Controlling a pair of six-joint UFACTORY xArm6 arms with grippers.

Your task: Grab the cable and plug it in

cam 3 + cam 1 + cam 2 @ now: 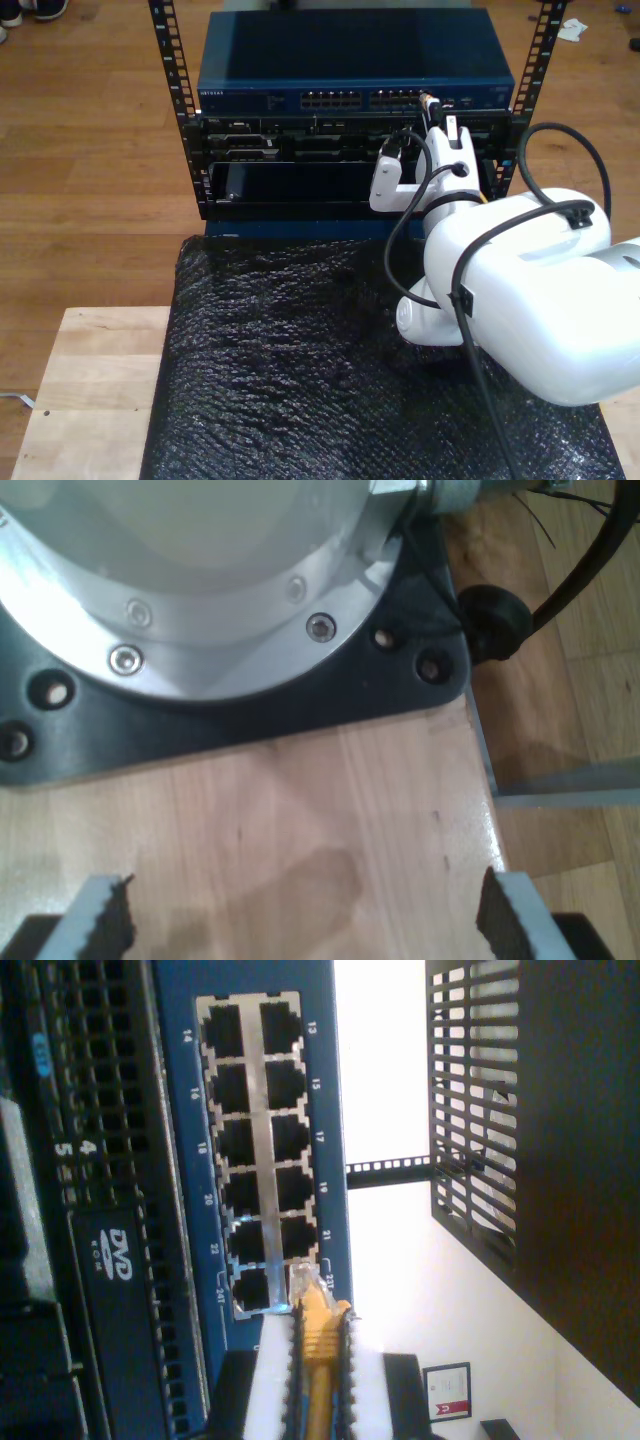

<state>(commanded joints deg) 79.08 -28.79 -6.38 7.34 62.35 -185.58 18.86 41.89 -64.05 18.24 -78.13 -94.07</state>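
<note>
Second wrist view, my second pincer (318,1360) clamped the cable (318,1335), plug at the switch (260,1150) ports, my first pincer (300,910) gaped wide over the wooden surface (300,810).

The exterior view looks down from high behind the white arm (520,290), facing the far rack (350,110). The second wrist view sits close against the switch ports (255,1150), shared with the exterior view. The first wrist view looks down, close, at the wooden bench (300,820).
</note>
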